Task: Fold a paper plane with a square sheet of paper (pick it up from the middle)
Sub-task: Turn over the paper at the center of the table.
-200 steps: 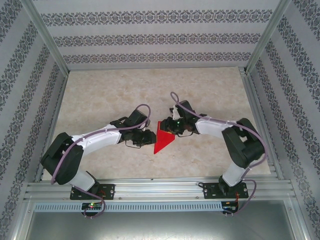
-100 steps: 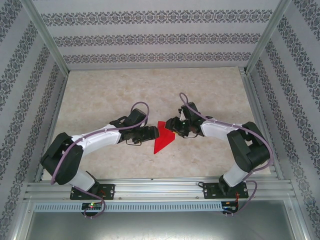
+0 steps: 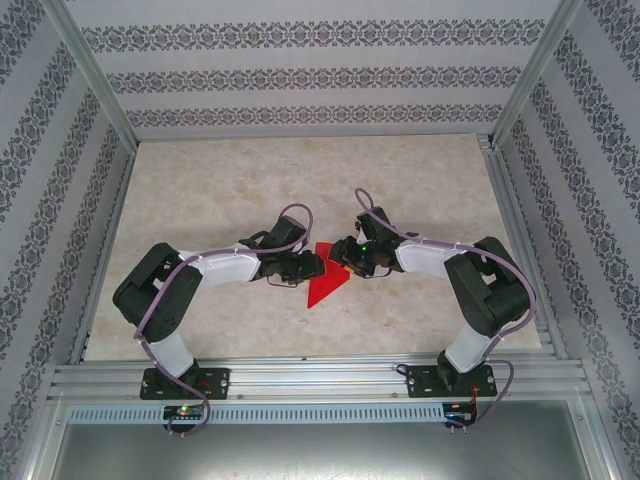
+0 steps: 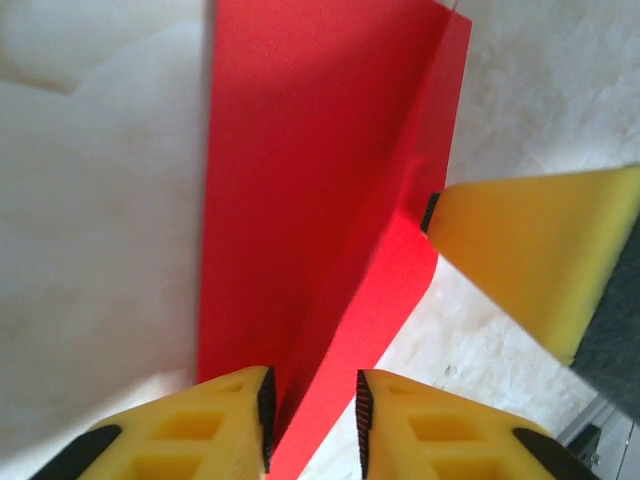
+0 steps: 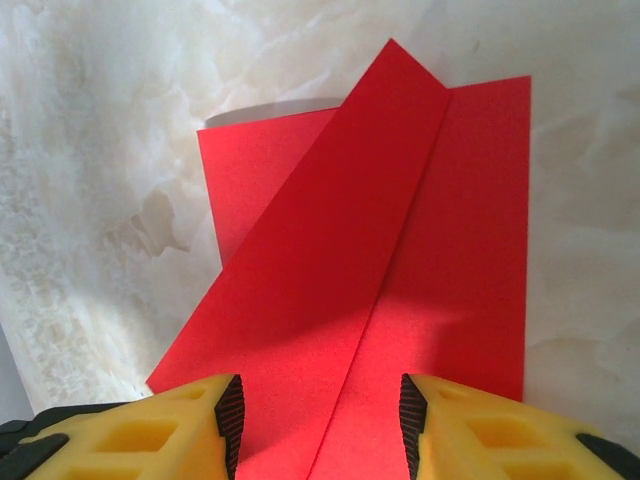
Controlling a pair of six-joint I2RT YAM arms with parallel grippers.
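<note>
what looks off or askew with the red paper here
The red paper looks uneven: in the right wrist view its diagonal flap pokes a corner past the far edge instead of lining up, and the far edge beside it seems to lift off the table, with a shadow under it. No tears or spills.
</note>
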